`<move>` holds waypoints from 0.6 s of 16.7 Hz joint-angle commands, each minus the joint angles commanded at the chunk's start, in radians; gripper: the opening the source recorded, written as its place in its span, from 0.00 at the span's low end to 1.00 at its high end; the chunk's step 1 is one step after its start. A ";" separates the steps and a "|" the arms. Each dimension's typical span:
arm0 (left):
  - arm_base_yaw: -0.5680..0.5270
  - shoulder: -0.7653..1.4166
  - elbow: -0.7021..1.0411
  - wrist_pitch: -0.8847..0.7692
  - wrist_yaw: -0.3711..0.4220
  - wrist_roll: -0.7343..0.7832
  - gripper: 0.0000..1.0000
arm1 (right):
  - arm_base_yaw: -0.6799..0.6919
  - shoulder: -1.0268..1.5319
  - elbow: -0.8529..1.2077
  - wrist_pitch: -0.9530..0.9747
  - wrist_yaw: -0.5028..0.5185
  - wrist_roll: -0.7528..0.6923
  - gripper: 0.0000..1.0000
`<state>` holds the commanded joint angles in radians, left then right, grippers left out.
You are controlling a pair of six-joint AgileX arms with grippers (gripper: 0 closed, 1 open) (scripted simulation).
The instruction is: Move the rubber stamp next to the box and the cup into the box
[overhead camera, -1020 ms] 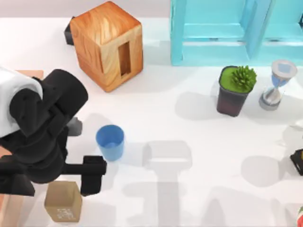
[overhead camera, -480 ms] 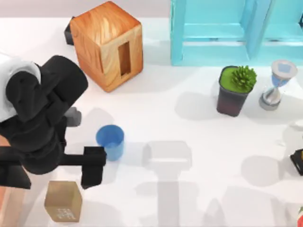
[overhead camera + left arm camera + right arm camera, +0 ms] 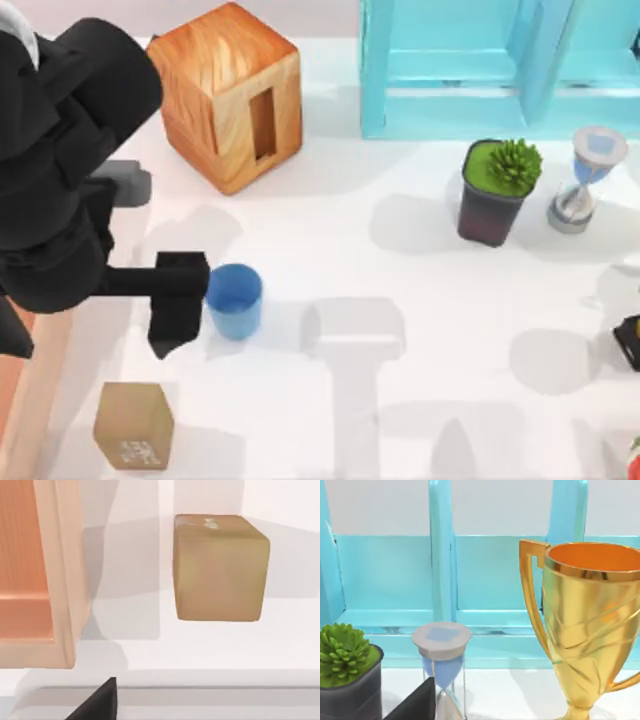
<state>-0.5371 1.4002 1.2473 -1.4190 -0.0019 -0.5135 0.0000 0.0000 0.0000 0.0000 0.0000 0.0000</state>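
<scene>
Left gripper point(image 3: 180, 310) above and left of cup, cup toward table's left; finger spread unclear; left arm nearer.

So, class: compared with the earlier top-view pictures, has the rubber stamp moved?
No. The rubber stamp sits at the same spot near the table's front edge, at the same distance from the blue cup.

The left arm swings away toward twelve o'clock, and its left gripper point(image 3: 180, 310) now sits just at the nine o'clock side of the cup point(image 3: 234, 300). The rubber stamp point(image 3: 134, 425), earlier just beside the finger, now lies uncovered, well apart at six o'clock.
</scene>
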 joint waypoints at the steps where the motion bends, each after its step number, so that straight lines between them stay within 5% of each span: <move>1: 0.000 -0.002 0.015 -0.016 0.000 0.000 1.00 | 0.000 0.000 0.000 0.000 0.000 0.000 1.00; 10: -0.015 0.118 0.112 0.016 -0.001 -0.018 1.00 | 0.000 0.000 0.000 0.000 0.000 0.000 1.00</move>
<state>-0.5522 1.5183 1.3590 -1.4028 -0.0026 -0.5313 0.0000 0.0000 0.0000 0.0000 0.0000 0.0000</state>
